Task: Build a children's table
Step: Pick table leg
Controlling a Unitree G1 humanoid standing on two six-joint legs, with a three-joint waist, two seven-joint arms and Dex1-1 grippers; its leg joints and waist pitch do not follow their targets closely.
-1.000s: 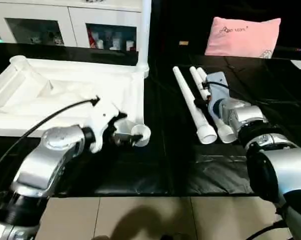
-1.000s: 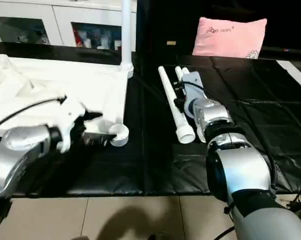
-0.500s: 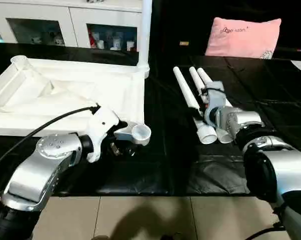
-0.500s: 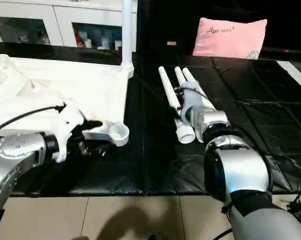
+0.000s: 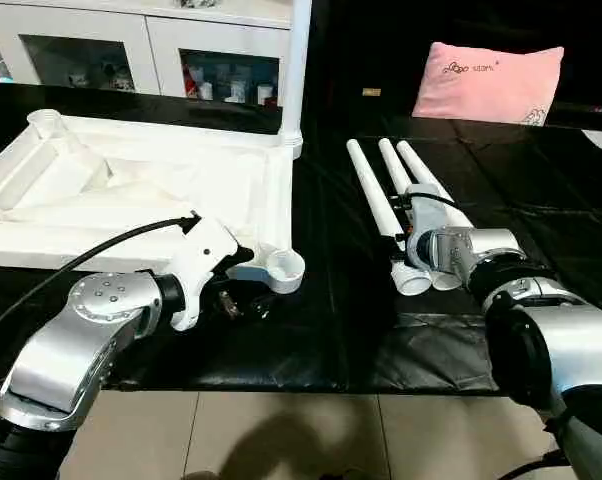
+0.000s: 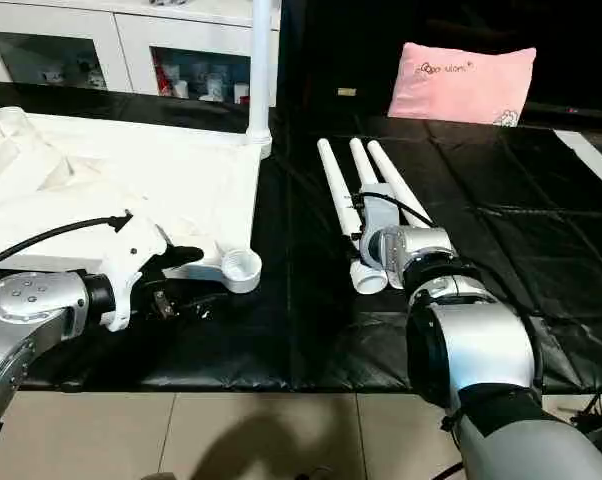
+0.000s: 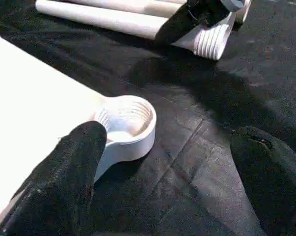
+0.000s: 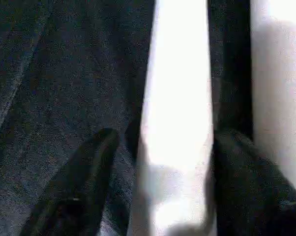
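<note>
The white table top point(image 5: 141, 190) lies upside down on the black mat, ribbed side up. One leg point(image 5: 295, 70) stands upright in its far right corner socket. Three more legs point(image 5: 373, 195) lie side by side on the mat to the right. My left gripper point(image 7: 167, 135) is open and low at the empty near right corner socket point(image 7: 131, 120). One finger point(image 7: 81, 157) rests beside the socket and the other finger point(image 7: 266, 162) is over the mat. My right gripper point(image 8: 167, 137) is open astride one lying leg point(image 8: 177, 73) near its threaded end, a finger on each side.
A pink pillow point(image 5: 489, 78) lies at the back right of the mat. A white cabinet with glass doors point(image 5: 131, 50) stands behind the table top. The mat's front edge point(image 5: 311, 385) borders a tiled floor.
My right gripper has slid back along the lying legs toward their near ends, and the legs stayed put. My left gripper has shifted slightly beside the corner socket. The head camera tilted slightly.
</note>
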